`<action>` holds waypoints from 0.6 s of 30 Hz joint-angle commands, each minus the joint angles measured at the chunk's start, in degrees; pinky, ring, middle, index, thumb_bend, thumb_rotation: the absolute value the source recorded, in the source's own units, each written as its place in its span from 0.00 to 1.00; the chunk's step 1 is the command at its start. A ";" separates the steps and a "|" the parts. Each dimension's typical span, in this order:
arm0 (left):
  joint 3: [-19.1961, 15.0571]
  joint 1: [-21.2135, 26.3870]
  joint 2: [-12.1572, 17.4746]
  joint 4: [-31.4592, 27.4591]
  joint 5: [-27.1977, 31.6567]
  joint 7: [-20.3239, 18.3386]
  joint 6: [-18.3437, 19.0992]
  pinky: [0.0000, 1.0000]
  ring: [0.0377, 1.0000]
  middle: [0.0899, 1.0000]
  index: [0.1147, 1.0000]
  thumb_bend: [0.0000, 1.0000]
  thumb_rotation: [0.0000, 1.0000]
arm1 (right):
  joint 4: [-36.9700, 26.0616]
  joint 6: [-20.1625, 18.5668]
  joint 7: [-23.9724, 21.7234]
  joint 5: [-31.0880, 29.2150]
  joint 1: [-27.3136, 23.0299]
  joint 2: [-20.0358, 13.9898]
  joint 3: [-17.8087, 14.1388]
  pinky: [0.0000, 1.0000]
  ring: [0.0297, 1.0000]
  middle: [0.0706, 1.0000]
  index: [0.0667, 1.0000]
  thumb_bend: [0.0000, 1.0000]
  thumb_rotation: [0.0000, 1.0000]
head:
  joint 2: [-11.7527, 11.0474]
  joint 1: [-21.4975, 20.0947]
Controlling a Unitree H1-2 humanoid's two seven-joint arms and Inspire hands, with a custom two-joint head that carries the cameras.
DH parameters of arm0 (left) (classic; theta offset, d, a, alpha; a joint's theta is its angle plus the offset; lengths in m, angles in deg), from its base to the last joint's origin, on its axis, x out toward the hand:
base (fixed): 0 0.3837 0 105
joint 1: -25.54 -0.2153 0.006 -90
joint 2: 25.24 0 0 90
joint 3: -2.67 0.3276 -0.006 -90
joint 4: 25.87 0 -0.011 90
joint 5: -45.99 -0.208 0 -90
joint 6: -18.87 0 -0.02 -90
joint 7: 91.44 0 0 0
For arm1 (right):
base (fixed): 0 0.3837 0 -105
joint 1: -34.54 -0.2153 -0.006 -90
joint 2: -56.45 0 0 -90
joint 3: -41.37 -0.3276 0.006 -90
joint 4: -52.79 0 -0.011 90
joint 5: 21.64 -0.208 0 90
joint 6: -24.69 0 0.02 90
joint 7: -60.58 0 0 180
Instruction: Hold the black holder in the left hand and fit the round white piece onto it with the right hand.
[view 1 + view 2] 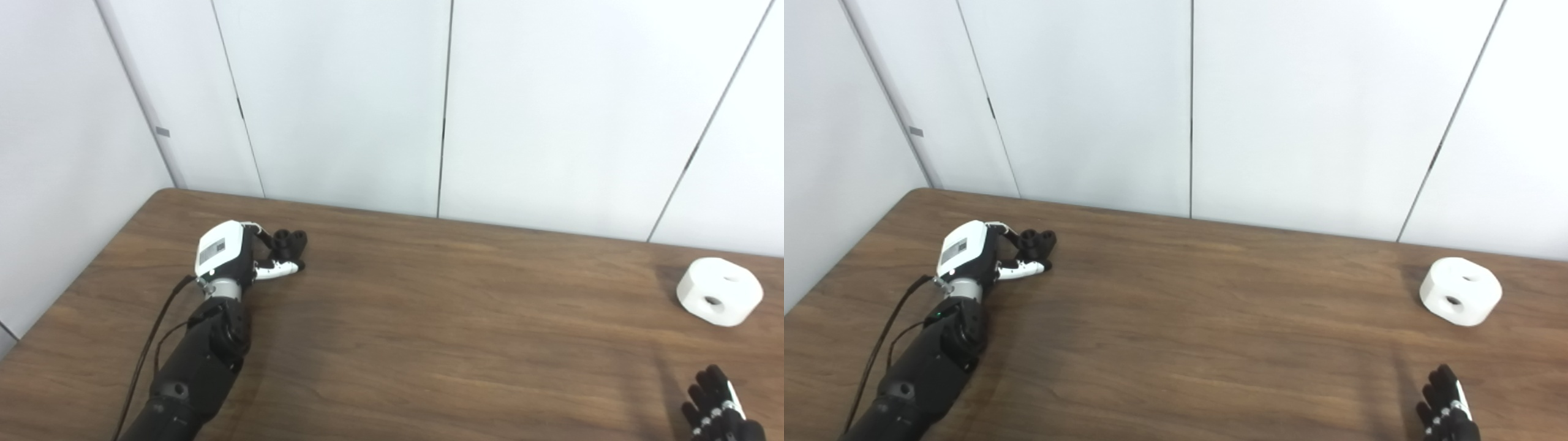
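Note:
The black holder, a small dark piece with round knobs, rests on the table at the far left. My left hand lies on the table right beside it. Its fingers curl to the holder's far side and its white-tipped thumb lies just in front, a little apart from it. The round white piece, a thick disc with holes in it, sits at the far right of the table. My right hand shows only at the bottom right corner, fingers spread and holding nothing, well short of the white piece.
The brown wooden table runs up to white wall panels at the back and left. Black cables hang along my left forearm.

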 commanded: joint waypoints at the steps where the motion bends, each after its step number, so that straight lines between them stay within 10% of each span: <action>1: 0.26 1.09 1.69 -0.60 -1.22 -0.02 0.99 0.91 0.91 0.83 0.52 0.82 0.21 | -1.58 0.48 -0.53 -0.31 0.91 0.63 -0.09 1.00 1.00 1.00 1.00 0.52 1.00 | 0.16 0.02; 18: 1.21 0.61 2.16 -1.58 -1.61 -2.13 3.50 0.92 0.91 0.84 0.54 0.83 0.25 | -1.66 0.39 -0.42 -0.44 1.07 0.53 -0.32 1.00 1.00 1.00 1.00 0.54 1.00 | 0.35 0.22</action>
